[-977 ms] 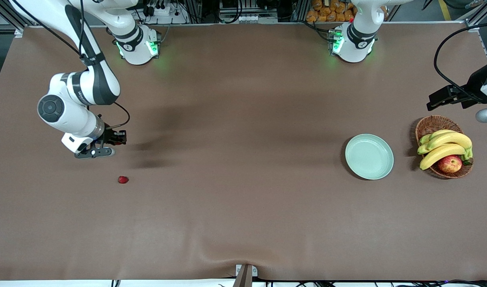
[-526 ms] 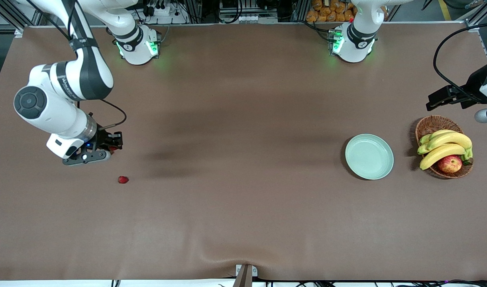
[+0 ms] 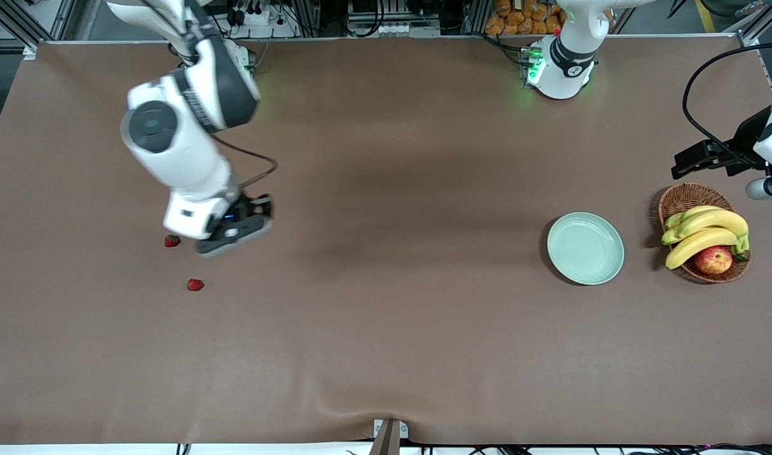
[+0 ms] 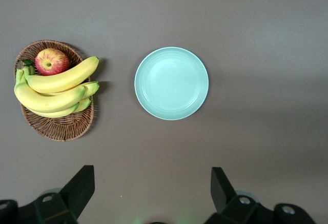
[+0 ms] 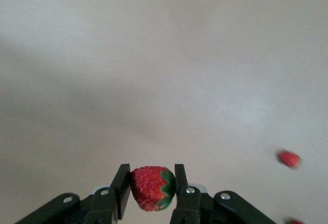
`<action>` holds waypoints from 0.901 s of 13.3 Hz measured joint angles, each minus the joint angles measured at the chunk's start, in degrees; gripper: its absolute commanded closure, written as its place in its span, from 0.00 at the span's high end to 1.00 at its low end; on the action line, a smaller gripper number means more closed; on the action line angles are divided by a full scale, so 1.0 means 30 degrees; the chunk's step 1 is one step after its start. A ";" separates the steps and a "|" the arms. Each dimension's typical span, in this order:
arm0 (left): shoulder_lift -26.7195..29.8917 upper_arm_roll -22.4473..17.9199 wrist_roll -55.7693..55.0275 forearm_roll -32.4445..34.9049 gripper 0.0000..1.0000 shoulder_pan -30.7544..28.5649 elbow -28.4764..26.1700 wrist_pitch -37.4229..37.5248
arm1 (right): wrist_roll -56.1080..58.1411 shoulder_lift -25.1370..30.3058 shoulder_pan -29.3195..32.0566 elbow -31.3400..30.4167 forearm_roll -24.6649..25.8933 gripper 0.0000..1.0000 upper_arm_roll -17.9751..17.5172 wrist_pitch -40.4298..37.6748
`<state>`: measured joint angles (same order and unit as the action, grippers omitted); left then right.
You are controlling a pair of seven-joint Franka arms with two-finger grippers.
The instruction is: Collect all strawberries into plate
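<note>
My right gripper is shut on a red strawberry with a green cap and holds it up over the table at the right arm's end. Two more strawberries lie on the cloth beside it, one close to the hand and one nearer the front camera. The right wrist view shows both of them, one only in part. The pale green plate is empty, toward the left arm's end. My left gripper waits open, high over the plate and the basket.
A wicker basket with bananas and an apple stands beside the plate, at the left arm's end. Brown cloth covers the table between the strawberries and the plate.
The right arm has risen and swung toward the middle of the table with the strawberry in its gripper. A strawberry on the cloth that it covered now shows. The left arm has barely moved.
</note>
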<state>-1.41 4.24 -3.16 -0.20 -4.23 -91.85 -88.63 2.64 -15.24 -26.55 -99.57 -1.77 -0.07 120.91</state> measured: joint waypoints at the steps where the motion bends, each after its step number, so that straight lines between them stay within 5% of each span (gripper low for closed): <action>1: -0.0014 0.0009 0.0000 0.0000 1.00 0.0008 0.0000 -0.0022 | -0.0035 -0.0852 -0.0838 0.0790 -0.0425 0.17 0.0000 0.0536; 5: -0.0095 0.0024 0.0000 0.0000 1.00 0.0035 -0.0002 -0.0047 | -0.0093 -0.5036 -0.3536 0.2846 -0.1645 0.17 0.0013 0.4797; 12: -0.0342 0.0050 0.0000 0.0000 1.00 0.0092 -0.0003 -0.0436 | -0.2145 -0.8635 -0.6667 0.3105 -0.1690 0.17 0.0024 1.0406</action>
<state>-2.44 4.39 -3.16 -0.20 -3.95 -91.86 -89.93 -3.79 -41.14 -46.55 -90.25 -6.84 0.00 152.12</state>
